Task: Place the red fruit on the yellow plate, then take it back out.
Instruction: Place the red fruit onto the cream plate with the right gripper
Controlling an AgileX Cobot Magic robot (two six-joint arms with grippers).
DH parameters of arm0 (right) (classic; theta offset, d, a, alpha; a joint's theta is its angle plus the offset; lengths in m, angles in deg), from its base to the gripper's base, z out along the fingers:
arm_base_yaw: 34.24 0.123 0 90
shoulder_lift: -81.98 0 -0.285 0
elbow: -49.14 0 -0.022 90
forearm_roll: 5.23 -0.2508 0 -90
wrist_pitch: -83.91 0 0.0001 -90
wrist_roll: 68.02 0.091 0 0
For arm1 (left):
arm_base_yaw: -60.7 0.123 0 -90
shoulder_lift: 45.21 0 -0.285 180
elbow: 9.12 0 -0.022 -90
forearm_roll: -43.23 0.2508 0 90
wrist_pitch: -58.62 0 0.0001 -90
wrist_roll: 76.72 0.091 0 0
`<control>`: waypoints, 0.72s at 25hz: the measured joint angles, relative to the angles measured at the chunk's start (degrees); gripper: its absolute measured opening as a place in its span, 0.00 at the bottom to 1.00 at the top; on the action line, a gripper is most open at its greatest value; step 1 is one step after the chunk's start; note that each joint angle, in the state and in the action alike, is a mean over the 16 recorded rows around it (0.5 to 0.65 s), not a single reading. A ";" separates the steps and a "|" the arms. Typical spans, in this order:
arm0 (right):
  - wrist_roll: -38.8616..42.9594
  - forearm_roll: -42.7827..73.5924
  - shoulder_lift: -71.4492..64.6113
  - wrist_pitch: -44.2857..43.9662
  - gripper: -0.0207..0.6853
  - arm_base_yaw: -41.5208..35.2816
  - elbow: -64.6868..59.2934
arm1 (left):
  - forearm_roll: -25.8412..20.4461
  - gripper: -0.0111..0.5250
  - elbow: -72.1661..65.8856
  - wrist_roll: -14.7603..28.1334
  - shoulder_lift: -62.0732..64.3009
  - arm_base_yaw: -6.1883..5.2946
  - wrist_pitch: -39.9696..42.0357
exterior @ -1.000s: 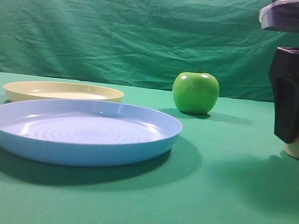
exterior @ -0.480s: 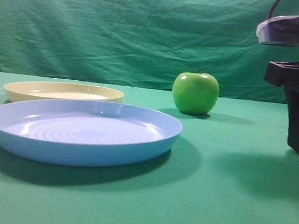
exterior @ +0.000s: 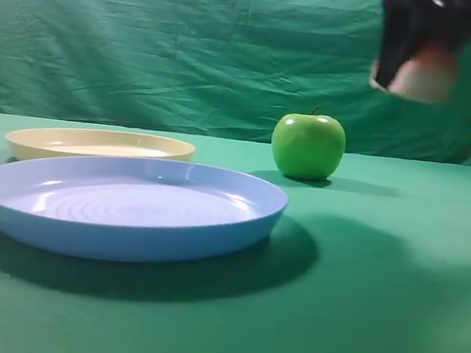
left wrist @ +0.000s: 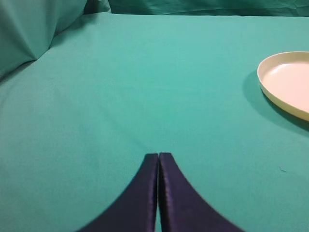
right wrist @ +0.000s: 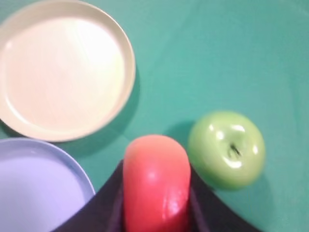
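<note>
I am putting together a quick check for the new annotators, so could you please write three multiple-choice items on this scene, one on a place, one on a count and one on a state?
1. Where is the red fruit?
A. On the yellow plate
B. In the right gripper, above the table
C. On the blue plate

2. How many plates are on the table?
A. One
B. Two
C. Three

3. How is the left gripper?
A. Shut and empty
B. Shut on the green apple
C. Wide open

Answers:
1 B: the right gripper holds the fruit in the air, its fingers on both sides.
2 B: only the yellow plate and the blue plate show.
3 A: the left gripper has its fingers pressed together with nothing between, while the green apple sits on the cloth.
</note>
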 joint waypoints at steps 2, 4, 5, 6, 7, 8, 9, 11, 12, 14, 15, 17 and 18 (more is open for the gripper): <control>-2.55 -1.62 -3.19 0.79 0.31 1.77 4.10 | 0.00 0.02 0.00 0.00 0.00 0.00 0.00; -5.21 -3.31 -6.73 1.74 0.31 3.25 7.67 | 0.00 0.02 0.00 0.00 0.00 0.00 0.00; -6.57 -4.17 -8.56 2.29 0.31 3.89 9.21 | 0.00 0.02 0.00 0.00 0.00 0.00 0.00; -7.94 -5.04 -10.37 2.88 0.31 4.47 10.59 | 0.00 0.02 0.00 0.00 0.00 0.00 0.00; -9.30 -5.89 -12.17 3.50 0.31 4.99 11.84 | 0.00 0.02 0.00 0.00 0.00 0.00 0.00; -10.60 -6.70 -13.90 4.16 0.31 5.47 12.92 | 0.00 0.02 0.00 0.00 0.00 0.00 0.00; -11.86 -7.49 -15.54 4.86 0.31 5.91 13.86 | 0.00 0.02 0.00 0.00 0.00 0.00 0.00; -14.20 -8.91 -18.53 6.31 0.31 6.65 15.32 | 0.00 0.02 0.00 0.00 0.00 0.00 0.00; -15.26 -9.52 -19.84 7.07 0.32 6.96 15.84 | 0.00 0.02 0.00 0.00 0.00 0.00 0.00; -17.18 -10.59 -22.08 8.57 0.37 7.46 16.52 | 0.00 0.02 0.00 0.00 0.00 0.00 0.00; -17.98 -11.05 -23.03 9.26 0.40 7.67 16.72 | 0.00 0.02 0.00 0.00 0.00 0.00 0.00; -19.24 -11.81 -24.56 10.44 0.47 7.95 16.93 | 0.00 0.02 0.00 0.00 0.00 0.00 0.00; -19.69 -12.09 -25.17 10.91 0.51 8.05 16.97 | 0.00 0.02 0.00 0.00 0.00 0.00 0.00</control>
